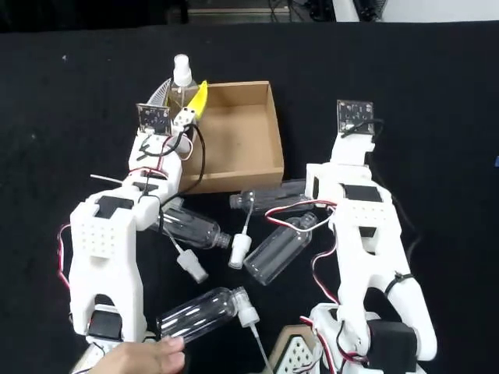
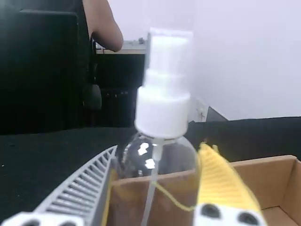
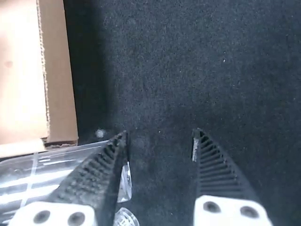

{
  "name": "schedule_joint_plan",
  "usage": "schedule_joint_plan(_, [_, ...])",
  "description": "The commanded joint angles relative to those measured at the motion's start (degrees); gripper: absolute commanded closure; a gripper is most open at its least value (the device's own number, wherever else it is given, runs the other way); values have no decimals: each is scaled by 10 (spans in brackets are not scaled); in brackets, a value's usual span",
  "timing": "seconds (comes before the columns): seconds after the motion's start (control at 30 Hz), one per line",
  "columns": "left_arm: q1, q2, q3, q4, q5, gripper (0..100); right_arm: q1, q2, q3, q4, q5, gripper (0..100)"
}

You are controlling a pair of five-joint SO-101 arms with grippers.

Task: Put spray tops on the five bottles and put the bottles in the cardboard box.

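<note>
Your left gripper (image 1: 185,100) was around a capped bottle (image 1: 182,78) at the box (image 1: 242,140); four more bottles lay on the table (image 1: 437,93).

The table was black-covered, with the box at its far middle. Your left gripper (image 2: 157,155) had its grey and yellow fingers around the upright bottle (image 2: 162,108) at the box's far left corner; you couldn't tell whether it sat inside the wall. Your right gripper (image 3: 160,136) hung low over cloth just off the box (image 3: 28,70), fingers spread, gripping nothing. One bottle (image 1: 269,199) lay along the box's near wall, another (image 1: 281,249) just nearer, a third (image 1: 191,227) partly under the left arm. The fourth (image 1: 199,312), its top loose by its mouth, lay at the near edge by a hand (image 1: 140,358). Two more loose tops (image 1: 240,249) (image 1: 191,265) lay between the bottles.
</note>
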Motion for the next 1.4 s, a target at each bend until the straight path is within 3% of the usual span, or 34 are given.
schedule_joint_plan(0.0, [-7,-8,-24,-11,2,718,10,-32,-5,-14,-4,808])
schedule_joint_plan(0.53, [-10,-12,-29,-7,-4,605,10,-32,-4,-14,-4,808])
schedule_joint_plan(0.73, [-10,-117,22,10,-2,605,10,-32,-4,-14,-4,808])
schedule_joint_plan(1.03, [-41,-338,41,399,2,605,10,-32,-3,-14,-4,808])
schedule_joint_plan(1.23, [-31,-462,31,706,0,605,10,-32,-3,-14,-4,808])
schedule_joint_plan(1.37, [-38,-497,15,833,1,605,10,-32,7,-27,-4,808])
